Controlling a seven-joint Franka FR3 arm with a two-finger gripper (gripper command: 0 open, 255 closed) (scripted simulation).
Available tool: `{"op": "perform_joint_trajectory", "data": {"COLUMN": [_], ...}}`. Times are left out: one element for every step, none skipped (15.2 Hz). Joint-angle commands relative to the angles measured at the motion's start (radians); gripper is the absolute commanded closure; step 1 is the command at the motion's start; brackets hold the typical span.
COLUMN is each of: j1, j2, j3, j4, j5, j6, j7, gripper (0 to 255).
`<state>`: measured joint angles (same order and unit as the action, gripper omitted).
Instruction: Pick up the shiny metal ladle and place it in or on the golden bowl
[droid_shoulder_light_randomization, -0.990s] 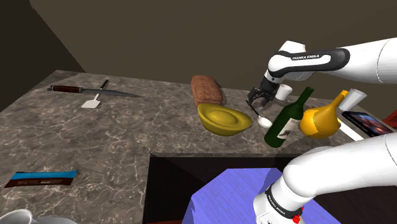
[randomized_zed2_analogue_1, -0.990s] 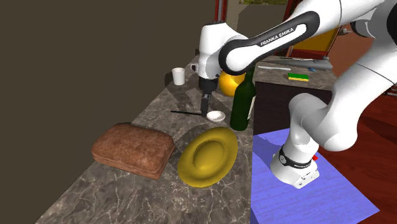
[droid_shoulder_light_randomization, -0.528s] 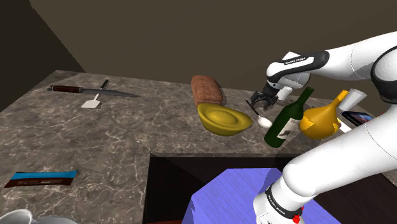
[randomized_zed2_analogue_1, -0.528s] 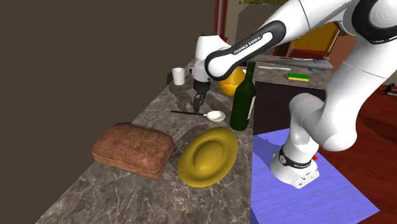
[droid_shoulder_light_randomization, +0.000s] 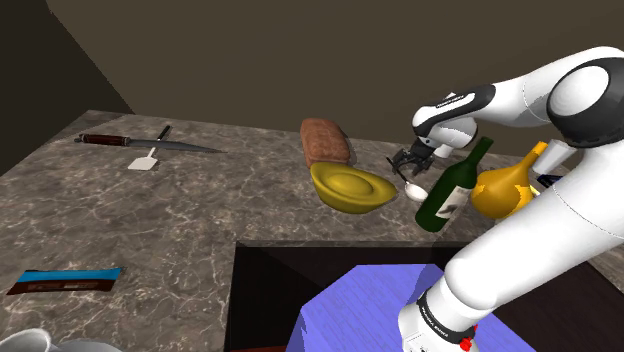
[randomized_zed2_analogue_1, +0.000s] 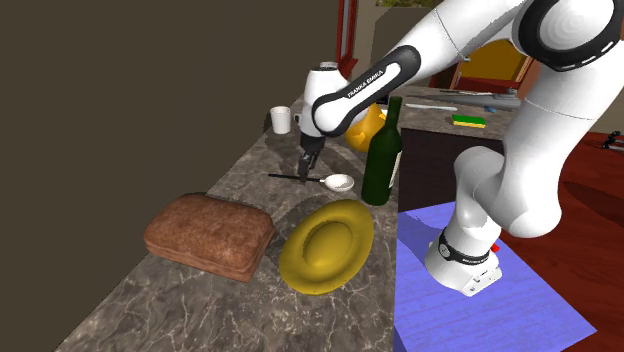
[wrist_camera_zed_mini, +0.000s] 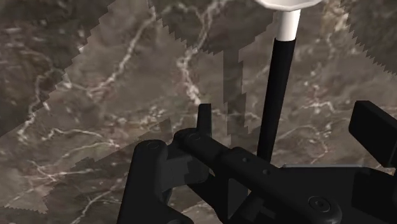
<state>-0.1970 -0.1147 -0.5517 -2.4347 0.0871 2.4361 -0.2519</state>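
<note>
Your ladle (droid_shoulder_light_randomization: 414, 189) isn't drawn shiny: it has a thin black rod handle and a plain white round cup. It lies flat on the counter (droid_shoulder_light_randomization: 200, 210) between the bowl (droid_shoulder_light_randomization: 350, 187) and the bottle (droid_shoulder_light_randomization: 450, 185), with the cup end near the bottle's base and the handle running off toward the wall (droid_shoulder_light_randomization: 250, 60).

The gripper (droid_shoulder_light_randomization: 410, 160) is low over the handle. In the wrist view its fingers (wrist_camera_zed_mini: 374, 130) are spread, and the handle (wrist_camera_zed_mini: 277, 89) runs between them with neither one touching it. You're not holding anything.

The bowl is golden yellow, shallow, smooth and a bit lopsided, and it sits well apart from the gripper. A brown rough loaf of bread (droid_shoulder_light_randomization: 325, 142) is just behind it. The bottle is dark green glass with a label. The yellow jug (droid_shoulder_light_randomization: 505, 190) beside it is gourd-shaped.

The counter is dark grey-brown marble with pale veins, and the wall behind it is flat brown. The second exterior view has the same counter (randomized_zed2_analogue_1: 245, 185), a white cup (randomized_zed2_analogue_1: 281, 119) at its far end and a red-brown floor. The stand (droid_shoulder_light_randomization: 360, 310) is blue-violet.

A knife (droid_shoulder_light_randomization: 145, 142) lies far off toward the shoulder view's left.

In the shoulder view the gripper covers part of the handle, and the bottle hides part of the jug. The wrist view's edge cuts off the ladle's cup.
</note>
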Motion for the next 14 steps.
{"op": "perform_joint_trajectory", "data": {"j1": [0.006, 0.007, 0.007, 0.007, 0.007, 0.007, 0.007, 0.006, 0.006, 0.006, 0.007, 0.006, 0.006, 0.006], "j2": [0.036, 0.043, 0.043, 0.043, 0.043, 0.043, 0.043, 0.043, 0.043, 0.041, 0.045, 0.044, 0.045, 0.044], "j3": [-0.005, -0.006, -0.005, -0.005, -0.005, -0.005, -0.005, -0.005, -0.005, -0.004, -0.005, -0.005, -0.005, -0.005], "j4": [-0.006, -0.007, -0.007, -0.007, -0.007, -0.007, -0.007, -0.007, -0.007, -0.008, -0.004, -0.003, -0.001, -0.002], "j5": [0.028, 0.035, 0.035, 0.035, 0.035, 0.035, 0.035, 0.035, 0.035, 0.033, 0.037, 0.036, 0.036, 0.036], "j6": [0.026, 0.033, 0.033, 0.033, 0.033, 0.033, 0.033, 0.033, 0.033, 0.032, 0.031, 0.029, 0.028, 0.029], "j7": [-0.022, -0.027, -0.027, -0.027, -0.027, -0.027, -0.027, -0.027, -0.027, -0.025, -0.028, -0.027, -0.027, -0.027], "gripper": [0, 0, 0, 0, 0, 0, 0, 0, 0, 255, 255, 255, 255, 255]}}
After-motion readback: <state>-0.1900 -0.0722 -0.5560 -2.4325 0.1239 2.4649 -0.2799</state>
